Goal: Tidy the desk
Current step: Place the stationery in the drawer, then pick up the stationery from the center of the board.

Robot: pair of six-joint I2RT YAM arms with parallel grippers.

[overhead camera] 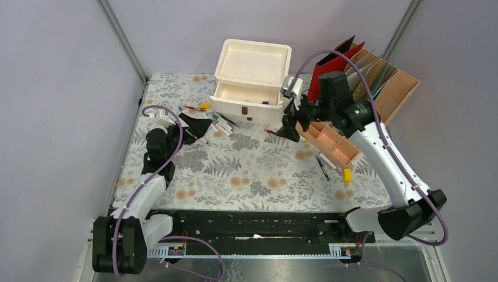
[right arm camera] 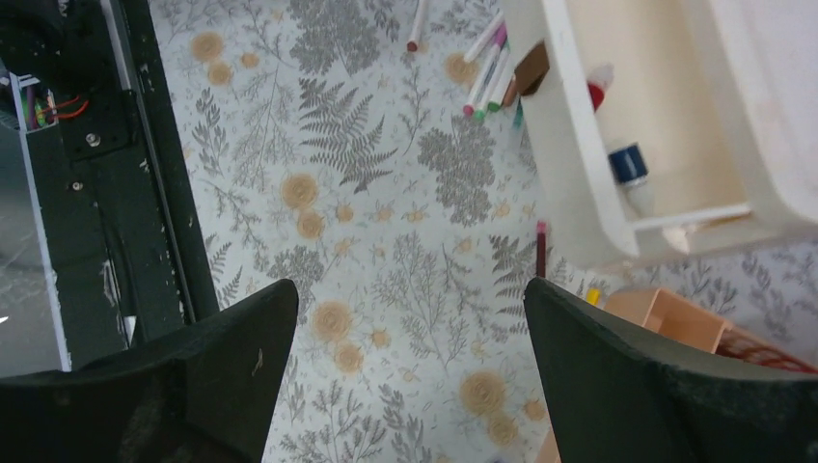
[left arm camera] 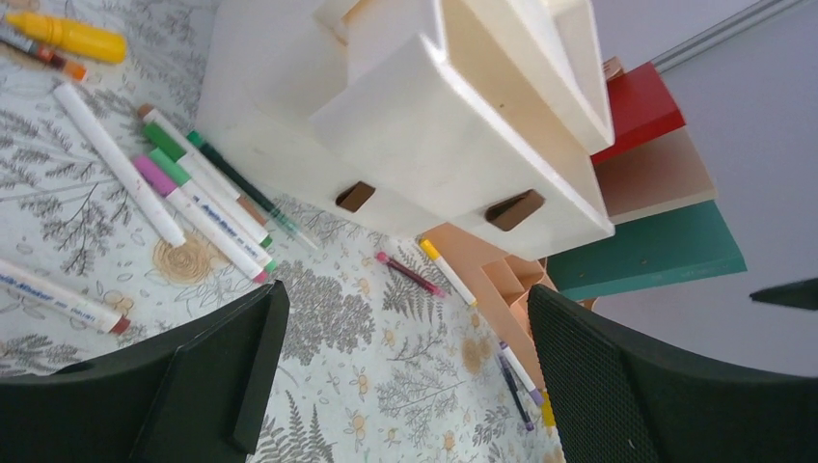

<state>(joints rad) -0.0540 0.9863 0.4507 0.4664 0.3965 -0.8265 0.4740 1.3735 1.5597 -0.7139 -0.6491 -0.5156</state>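
Note:
The desk carries a pale fern-and-flower cloth. A white drawer unit stands at the back, its lower drawer pulled out with a blue-capped item and a red-capped one inside. Several loose markers lie in front of the unit's left side. My left gripper hovers open beside them, nothing between its fingers. My right gripper hangs open over the cloth by the drawer's right corner, also empty. A red pen lies below that corner.
A peach divided tray sits right of the drawer unit, with pens and a small yellow item beside it. A file rack with a red folder stands at the back right. A yellow highlighter lies left of the unit.

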